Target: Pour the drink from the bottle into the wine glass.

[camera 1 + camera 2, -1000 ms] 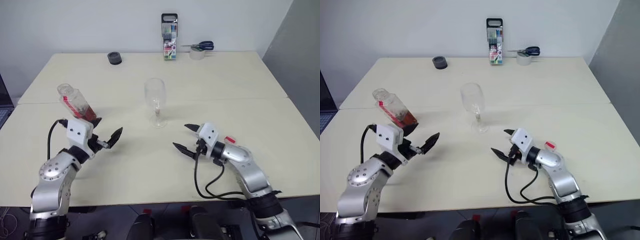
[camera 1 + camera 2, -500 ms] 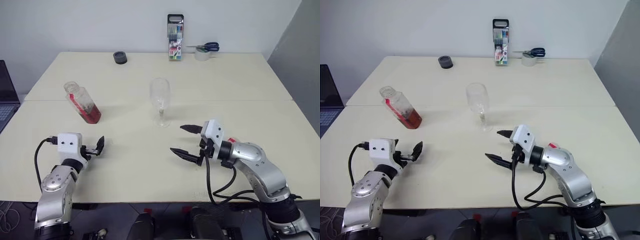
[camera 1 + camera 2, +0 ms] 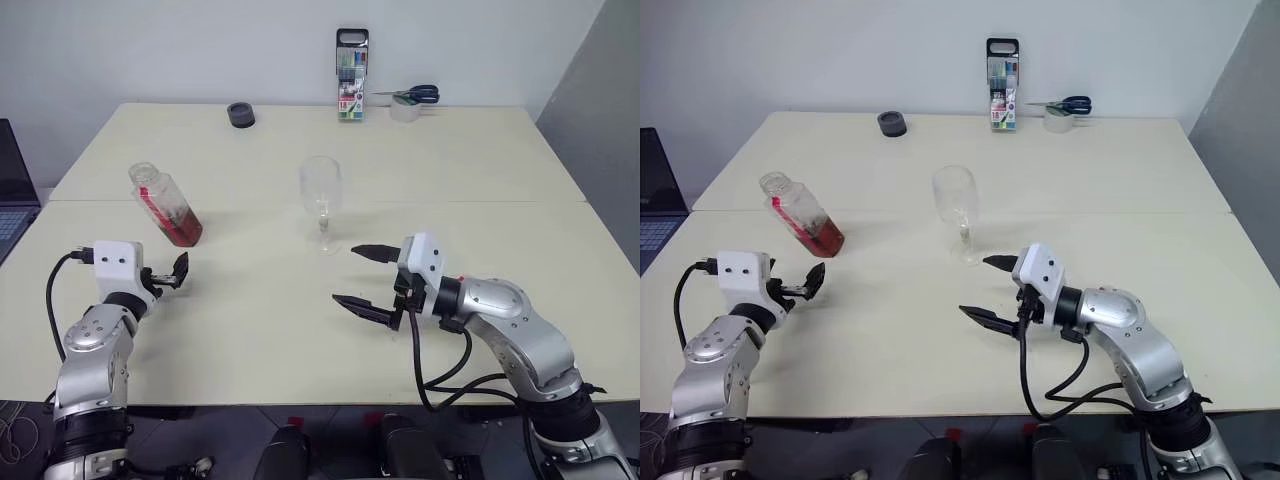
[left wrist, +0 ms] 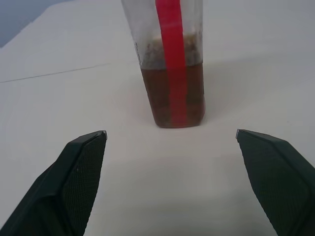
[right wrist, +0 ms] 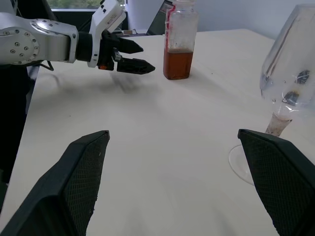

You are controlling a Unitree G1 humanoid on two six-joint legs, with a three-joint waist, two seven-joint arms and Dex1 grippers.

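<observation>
Left claw (image 3: 177, 272): mine, empty, fingers spread wide, low over the table (image 3: 250, 330) near its left edge. It points at the bottle, just short of it; I judge it is lined up to close on the body.

Bottle (image 3: 165, 204): upright in the table's left half, near the seam between the two tabletops, free of any grip. No cap is on its neck. The drink (image 4: 171, 98) fills only the lower part, so I judge pouring will need a deep tilt.

Black round object (image 3: 239, 115): far edge, left of centre, well apart from everything.

Wine glass (image 3: 321, 200): upright near the table's middle, seemingly empty save for a trace at the bottom of the bowl.

Pen pack (image 3: 352, 62): upright at the far edge, out of the way.

Right claw (image 3: 366, 277): mine, empty, fingers wide apart, pointing left across the table, just nearer the front edge than the glass; I judge it is placed to steady the stem.

Tape roll with scissors (image 3: 405, 98): far edge, right of the pens.
</observation>
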